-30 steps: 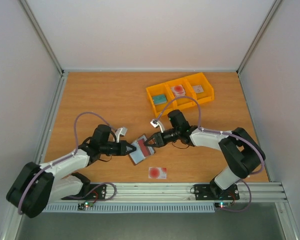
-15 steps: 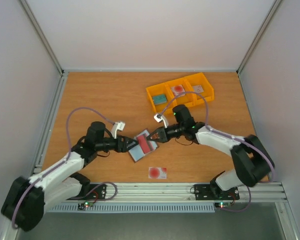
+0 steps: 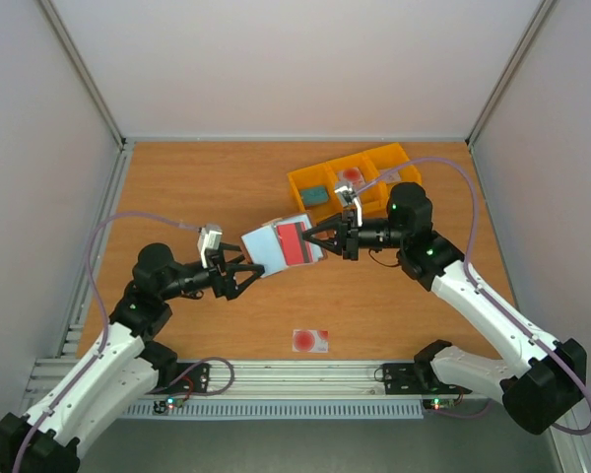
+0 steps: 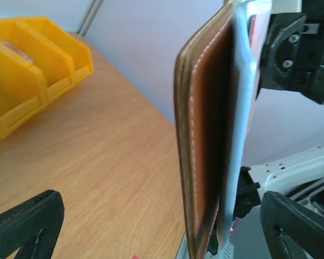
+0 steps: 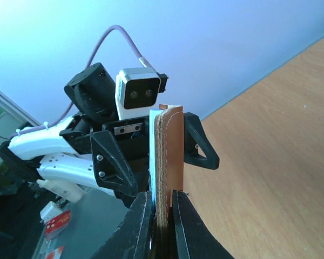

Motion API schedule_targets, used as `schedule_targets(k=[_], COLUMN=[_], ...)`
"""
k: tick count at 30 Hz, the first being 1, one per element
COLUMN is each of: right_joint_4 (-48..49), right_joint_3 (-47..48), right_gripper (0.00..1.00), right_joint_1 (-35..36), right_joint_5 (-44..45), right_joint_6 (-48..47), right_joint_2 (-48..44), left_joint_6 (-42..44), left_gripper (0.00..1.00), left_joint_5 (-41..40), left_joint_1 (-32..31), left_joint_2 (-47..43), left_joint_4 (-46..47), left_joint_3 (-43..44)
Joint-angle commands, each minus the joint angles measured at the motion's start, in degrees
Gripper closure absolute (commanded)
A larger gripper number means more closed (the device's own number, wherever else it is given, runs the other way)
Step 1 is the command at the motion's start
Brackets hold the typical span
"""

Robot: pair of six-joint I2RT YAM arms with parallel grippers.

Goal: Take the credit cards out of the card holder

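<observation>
While the right gripper (image 3: 317, 239) clamps the supple-looking card holder (image 3: 264, 247), the wide-open, empty left gripper (image 3: 244, 276) should pinch its free left edge.

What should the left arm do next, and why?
Probably close the open left fingers on the card holder's free left edge: the right fingers clamp the holder by just one edge.

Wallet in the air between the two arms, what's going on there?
The right arm's fingers are pinched shut on the brown card holder, holding it above the table with a red card showing inside. The left arm's fingers stand wide open on either side of it, not gripping. One credit card already lies on the table near the front edge.
</observation>
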Motion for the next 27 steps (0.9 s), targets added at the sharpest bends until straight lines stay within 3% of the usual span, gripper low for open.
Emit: schedule_targets(k=[1,3,6,8,11,15,18,21,24,25,27], right_joint_4=[4.6,5.8,6.5,7.6,8.8,4.4,-4.8,-6.1,-5.1,-6.3,-10.6], right_joint_3=[0.8,0.4,0.1,-0.5,-0.7,-0.3,0.6,-0.2,-1.1,-1.0,-0.1], right_gripper=[0.99,0.99,0.99,0.99,0.97,0.91,0.98,0.99,0.99,0.99,0.99], right_joint_1=[0.7,0.9,0.9,1.0,1.0,1.0,1.0,0.9,0.9,0.9,1.0], right_joint_5=[-3.2,-4.6,-7.6,-9.0,-11.4,-11.4,-6.6,-4.0,1.0,6.2,15.2], right_joint_6=[3.1,3.7,3.9,5.8,6.7,3.9,-1.4,-1.5,1.0,2.0,3.6], right_joint_2=[-0.8,-0.9,0.2,0.7,1.8,2.6,2.4,2.0,0.0,-0.5,-0.5], left_joint_6=[-5.7,-6.5,-6.6,-6.6,-6.0,-4.7,-3.2,-2.3,0.3,0.8,4.5], left_gripper=[0.0,0.03,0.25,0.51,0.98,1.0,1.0,0.96,0.49,0.4,0.32], left_joint_5=[5.5,6.4,7.9,9.8,9.6,9.6,9.7,4.3,-16.0,-26.0,-32.6], left_joint_1=[0.1,-0.2,-0.8,-1.6,-1.9,-1.9,-1.9,-1.7,-1.4,-1.2,-0.4], left_joint_2=[1.6,2.5,2.9,3.1,2.3,1.7,1.6,1.5,1.2,1.3,1.5], left_joint_4=[13.5,15.3,17.2,18.2,15.8,13.3,12.5,6.3,-10.4,-15.9,-18.2], left_joint_3=[-1.1,-0.7,0.0,0.3,0.6,1.7,2.2,3.4,5.1,5.5,5.9])
